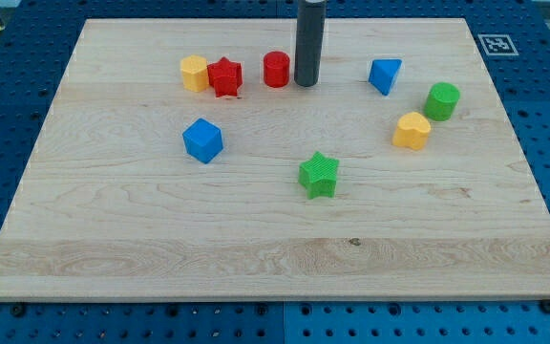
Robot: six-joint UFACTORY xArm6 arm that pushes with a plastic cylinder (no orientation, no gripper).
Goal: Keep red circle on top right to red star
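Note:
The red circle [276,70] stands near the view's top, a short gap to the right of the red star [224,77] and about level with it. The red star touches a yellow hexagon [194,73] on its left. My tip [305,84] is just to the right of the red circle, close beside it; I cannot tell if it touches. The rod rises out of the view's top.
A blue cube [202,140] lies left of centre, a green star [319,175] at centre. A blue triangle [384,75], green cylinder [441,100] and yellow heart [412,130] sit at the right. The wooden board [275,268] ends on a blue perforated table.

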